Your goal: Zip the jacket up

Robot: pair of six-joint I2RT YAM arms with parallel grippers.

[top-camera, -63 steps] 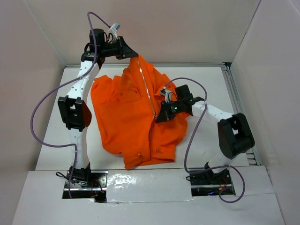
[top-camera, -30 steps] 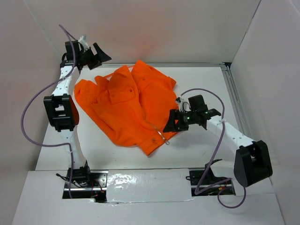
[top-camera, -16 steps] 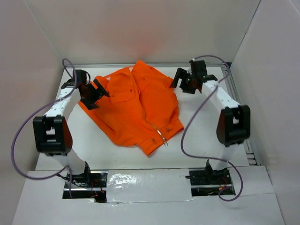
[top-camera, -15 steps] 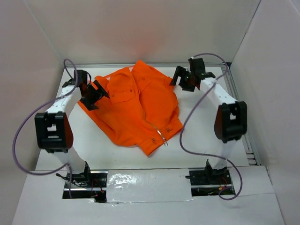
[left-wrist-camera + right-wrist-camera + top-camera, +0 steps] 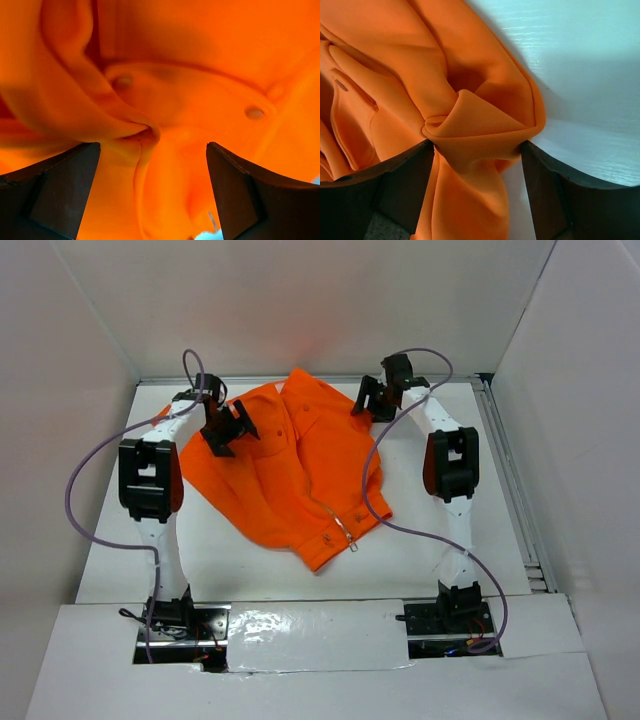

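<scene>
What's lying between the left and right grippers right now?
Only the jacket: the top view shows its bunched upper part filling the stretch from the left gripper to the right gripper.

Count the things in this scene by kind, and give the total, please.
Jacket: 1
Grippers: 2 (left gripper, right gripper)
Cables: 2 (left cable, right cable)
Total: 5

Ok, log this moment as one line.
left gripper: open over jacket | right gripper: open, jacket fold between fingers | zipper: state unclear
</scene>
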